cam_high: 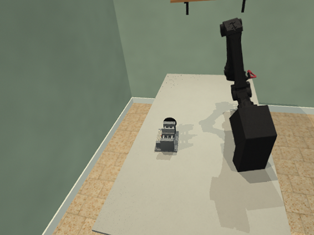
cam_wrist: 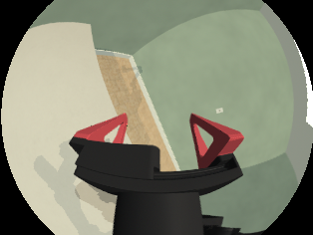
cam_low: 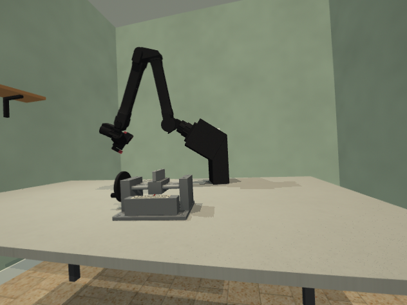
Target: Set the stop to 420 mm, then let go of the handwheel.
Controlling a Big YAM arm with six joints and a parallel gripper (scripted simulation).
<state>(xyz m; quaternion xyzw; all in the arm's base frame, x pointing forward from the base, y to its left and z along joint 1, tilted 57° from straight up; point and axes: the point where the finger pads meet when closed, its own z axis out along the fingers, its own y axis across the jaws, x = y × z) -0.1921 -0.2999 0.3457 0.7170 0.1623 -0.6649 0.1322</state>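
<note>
One black handwheel (cam_high: 169,118) (cam_low: 119,186), left of centre in the exterior view, at the stop rig's end; gripper (cam_low: 122,141) (cam_wrist: 158,117) fingers wide apart, nothing between; likely rigid, smooth-rimmed, geared stiffish: pinch the rim or small crank knob (cam_low: 113,195), turn gently.

1. Top: looks steeply down from high above one end of the table (cam_high: 146,196) (cam_low: 263,230) (cam_wrist: 50,80), the farthest back.
2. Exterior: low, close beyond a long table edge, facing across toward the arm (cam_high: 235,55) (cam_low: 163,88); both views share these.
3. Wrist: looks out past the gripper (cam_low: 121,141) (cam_wrist: 158,149), very near.
</note>
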